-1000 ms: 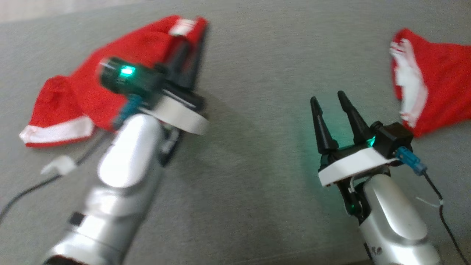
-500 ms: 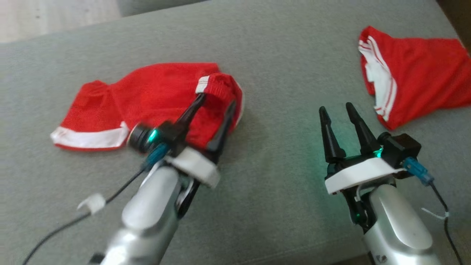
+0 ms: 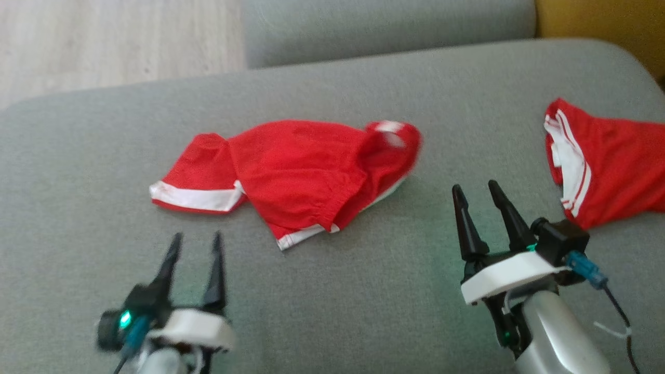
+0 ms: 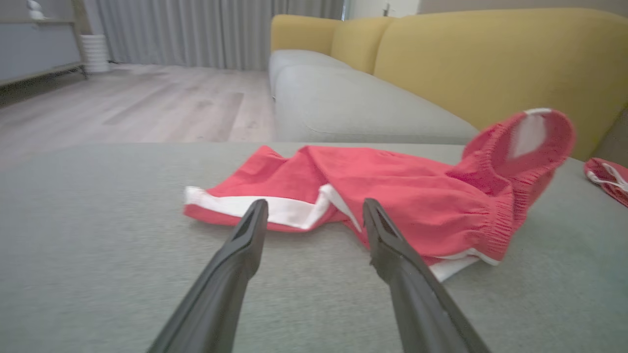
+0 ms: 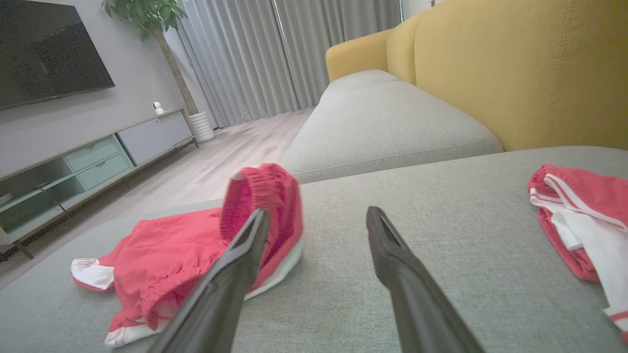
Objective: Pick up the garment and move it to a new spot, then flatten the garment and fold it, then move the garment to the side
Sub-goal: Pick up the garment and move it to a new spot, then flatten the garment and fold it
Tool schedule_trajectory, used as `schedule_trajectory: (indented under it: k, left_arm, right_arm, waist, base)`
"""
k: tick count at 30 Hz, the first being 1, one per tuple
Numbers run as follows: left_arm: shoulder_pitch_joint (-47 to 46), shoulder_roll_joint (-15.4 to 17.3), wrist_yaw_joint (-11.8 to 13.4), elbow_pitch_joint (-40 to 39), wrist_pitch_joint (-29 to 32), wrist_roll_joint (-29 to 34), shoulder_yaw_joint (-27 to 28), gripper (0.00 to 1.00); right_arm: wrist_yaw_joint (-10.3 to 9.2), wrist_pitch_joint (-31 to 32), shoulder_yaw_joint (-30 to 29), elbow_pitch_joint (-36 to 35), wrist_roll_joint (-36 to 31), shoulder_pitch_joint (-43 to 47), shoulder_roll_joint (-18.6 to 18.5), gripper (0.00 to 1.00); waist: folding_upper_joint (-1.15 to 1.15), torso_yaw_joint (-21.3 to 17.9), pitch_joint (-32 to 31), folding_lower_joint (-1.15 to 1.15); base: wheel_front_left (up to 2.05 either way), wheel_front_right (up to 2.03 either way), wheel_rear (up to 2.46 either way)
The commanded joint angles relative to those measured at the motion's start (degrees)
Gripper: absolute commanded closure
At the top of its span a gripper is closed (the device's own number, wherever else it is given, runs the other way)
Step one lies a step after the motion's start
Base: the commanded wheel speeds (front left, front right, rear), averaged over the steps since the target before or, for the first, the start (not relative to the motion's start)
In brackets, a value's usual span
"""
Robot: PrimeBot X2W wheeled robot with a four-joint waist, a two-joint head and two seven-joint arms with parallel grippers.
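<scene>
1. Crumpled red shorts with white trim [image 3: 301, 171] lay on the grey fabric sofa cushion [image 3: 363, 291].
2. The left hand [image 3: 197, 237], fingers apart and empty, hovered near them.
3. The right hand [image 3: 474, 186] was likewise apart, empty.

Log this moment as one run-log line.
red shorts: crumpled on grey cushion, unfolded | left gripper: jaws open, empty | right gripper: jaws open, empty | second red garment: cushion's right side
</scene>
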Motion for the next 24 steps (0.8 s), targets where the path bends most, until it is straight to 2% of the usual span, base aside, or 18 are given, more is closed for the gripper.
schedule_trajectory:
  k: [1,4,11,18,24]
  left_arm:
    - [1.00,0.48,1.46,-4.40,-0.29,1.87,4.67,0.00]
    - [5.76,-0.34,2.95,-9.22,-0.29,4.28,9.23,0.00]
    - [12.05,-1.82,2.26,-13.18,-0.29,8.23,13.70,0.00]
    - [11.35,-2.20,0.92,-12.39,-0.29,9.02,12.75,0.00]
    - [9.06,-2.27,-0.19,-11.51,-0.29,7.75,7.92,0.00]
  right_arm:
    - [-0.03,-0.37,1.33,-1.49,0.02,-0.29,0.27,0.00]
    - [-0.03,-0.37,1.91,-1.48,0.29,1.10,0.27,0.00]
    - [-0.03,-0.37,2.91,-0.81,-0.27,3.58,0.27,0.00]
    - [-0.03,-0.37,8.49,1.28,-0.44,3.07,0.27,0.00]
    - [-0.03,-0.37,15.30,7.60,-1.78,-2.05,0.27,0.00]
  waist:
    - [0.00,1.52,-2.51,0.01]
    - [0.00,1.61,-3.39,0.01]
    - [0.00,2.11,-4.08,0.01]
    - [0.00,3.87,-3.03,0.01]
    - [0.00,9.43,-0.06,0.01]
  base:
    - [0.00,0.00,0.00]
    - [0.00,0.00,0.00]
    - [0.00,0.00,0.00]
    - [0.00,0.00,0.00]
    - [0.00,0.00,0.00]
